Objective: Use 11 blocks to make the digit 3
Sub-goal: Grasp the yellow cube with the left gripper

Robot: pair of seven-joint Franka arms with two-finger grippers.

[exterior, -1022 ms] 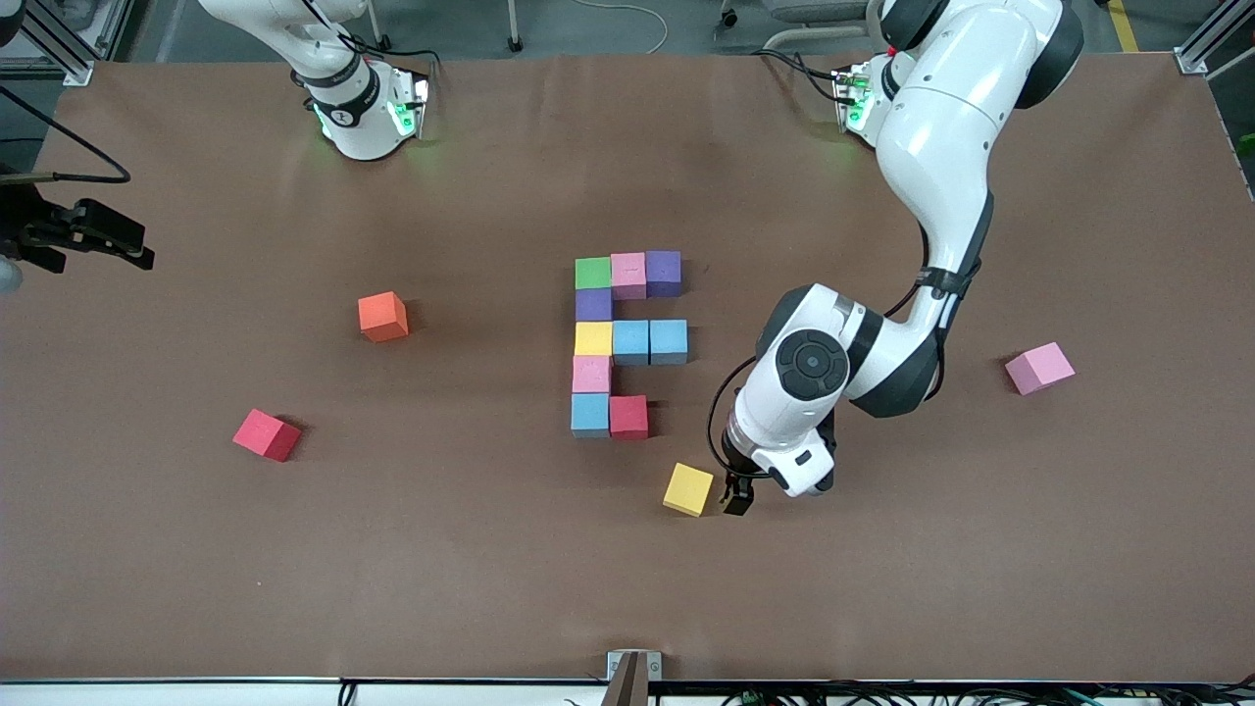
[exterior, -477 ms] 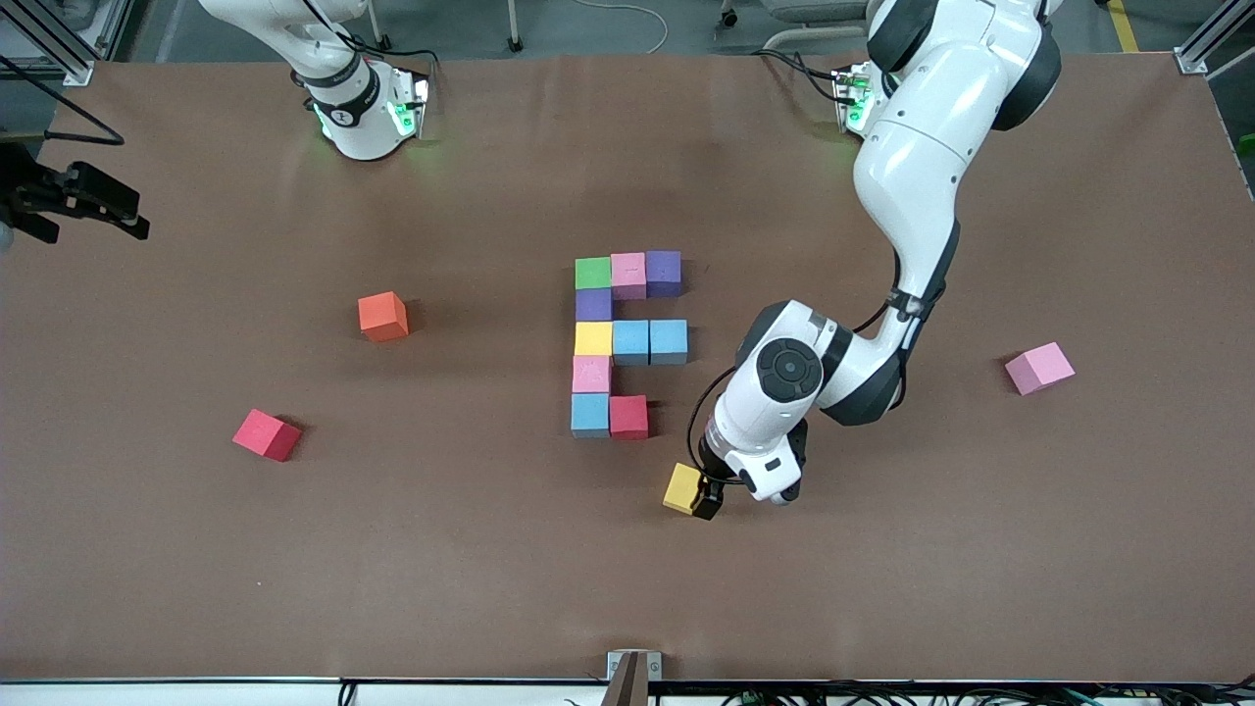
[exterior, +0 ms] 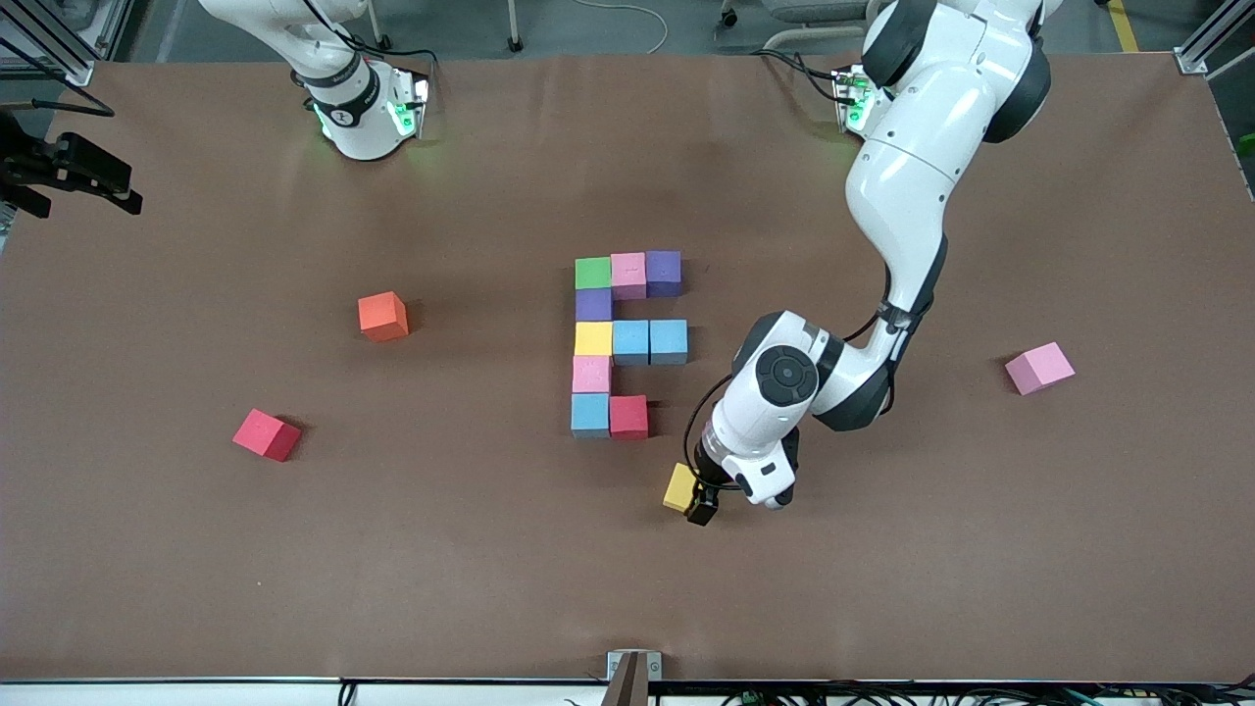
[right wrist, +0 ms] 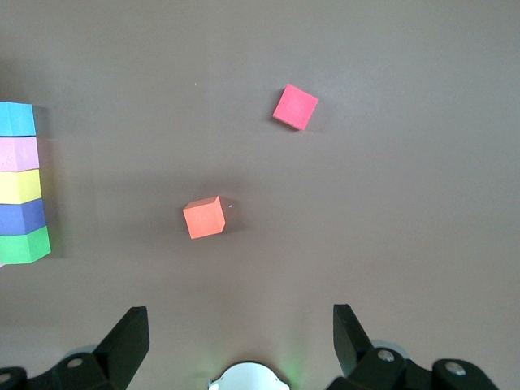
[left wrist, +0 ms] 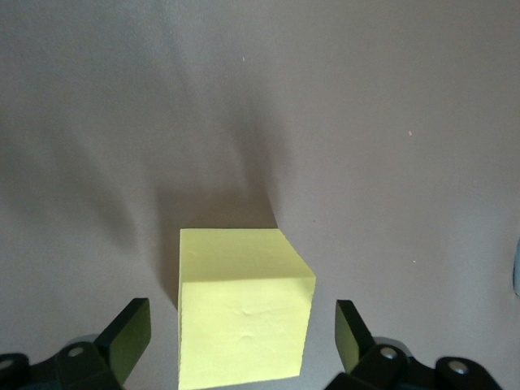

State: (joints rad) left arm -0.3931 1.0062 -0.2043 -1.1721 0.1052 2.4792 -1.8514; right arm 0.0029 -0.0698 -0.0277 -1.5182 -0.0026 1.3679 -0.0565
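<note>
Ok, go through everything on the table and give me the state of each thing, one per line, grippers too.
left gripper: open, low, fingers either side of the loose yellow block
loose yellow block: on the table, not gripped, apart from the figure
digit 3: ten cubes touching, one bar short a cube
right gripper: open, waiting over its table end
orange cube: loose
loose red block: loose
loose pink block: loose

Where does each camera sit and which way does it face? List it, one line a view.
Front view: high across the table, facing both arms' bases; shows the left arm, the block figure.
Left wrist view: on the left wrist, looking down at the yellow cube between the open left gripper.
Right wrist view: above the table, open right gripper, looking down at the orange cube.
Shared: the yellow cube; the orange cube.
</note>
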